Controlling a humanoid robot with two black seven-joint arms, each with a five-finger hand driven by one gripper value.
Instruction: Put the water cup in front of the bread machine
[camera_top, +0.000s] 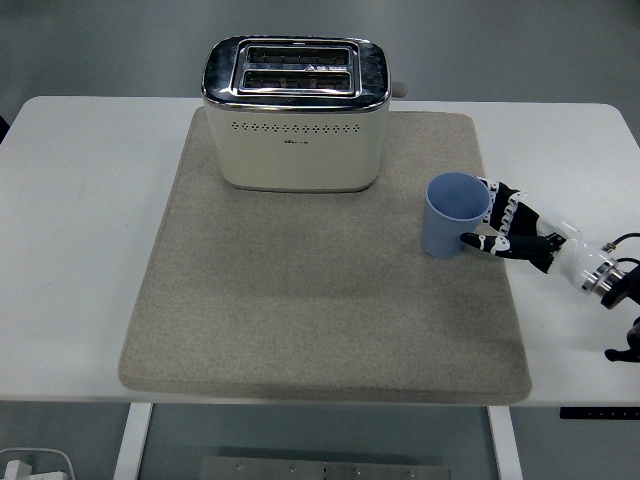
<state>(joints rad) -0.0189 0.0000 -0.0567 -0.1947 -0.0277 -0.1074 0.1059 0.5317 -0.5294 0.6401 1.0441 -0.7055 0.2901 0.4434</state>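
A light blue water cup (452, 218) stands upright on the right part of the grey mat (320, 310). It is to the front right of the cream and chrome bread machine (296, 115), which sits at the mat's back. My right hand (478, 213) reaches in from the right, its fingers (505, 200) spread along the cup's right side. Its thumb (472, 240) touches the cup's lower front. The fingers are not closed around the cup. The left arm is out of view.
The mat lies on a white table (80, 230). A wide stretch of mat lies in front of the bread machine. A lever knob (398, 89) sticks out of the machine's right side.
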